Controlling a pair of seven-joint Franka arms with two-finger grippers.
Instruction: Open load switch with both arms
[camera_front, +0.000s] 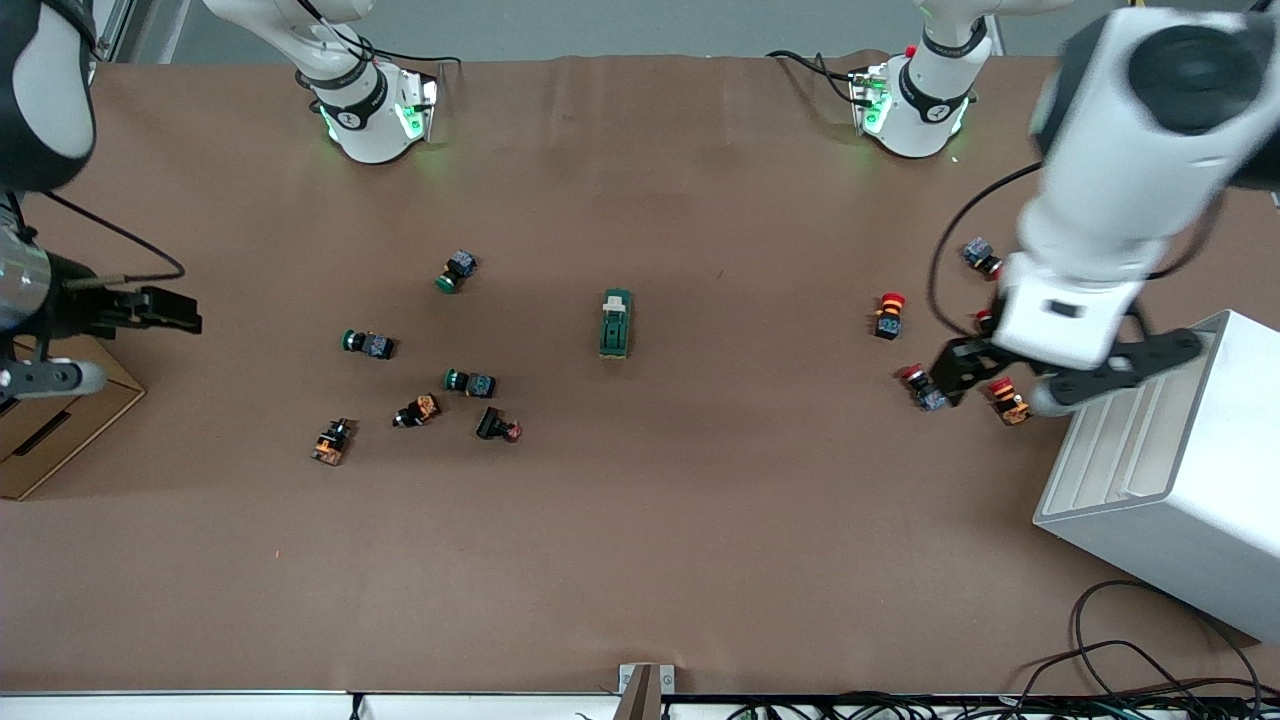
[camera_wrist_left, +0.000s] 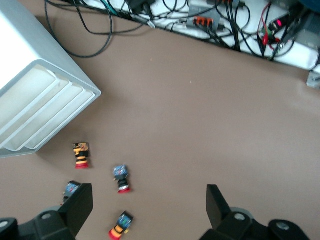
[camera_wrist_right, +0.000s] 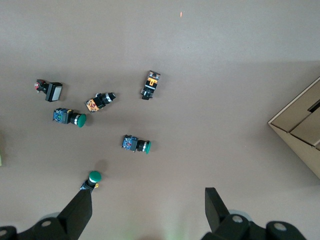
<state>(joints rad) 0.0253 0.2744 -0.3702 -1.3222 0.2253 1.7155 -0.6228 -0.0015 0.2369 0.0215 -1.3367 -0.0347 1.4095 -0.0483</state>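
**A:** In the front view, where is the load switch (camera_front: 614, 323)?

**B:** Alone mid-table, flat on the brown table (camera_front: 640, 560), between the green-capped buttons (camera_front: 470, 381) toward the right arm's end and the red-capped buttons (camera_front: 889, 314) toward the left arm's end. I judge that spot lets both arms reach it.

**A:** And the grippers?

**B:** The left gripper (camera_front: 1065, 372) hangs over the red-capped buttons beside the white box (camera_front: 1180, 480), fingers apart, holding nothing. The right gripper (camera_front: 165, 310) is over the table's edge above the cardboard box (camera_front: 50, 430); its fingers are apart too, holding nothing.

**A:** The left wrist view?

**B:** Left gripper's fingers (camera_wrist_left: 80, 205) stand wide apart over bare table, red-capped buttons near them. No switch.

**A:** Right wrist view?

**B:** The right gripper's fingers (camera_wrist_right: 77, 212) are spread too, empty, over the green-capped buttons. Neither arm is at the switch yet.
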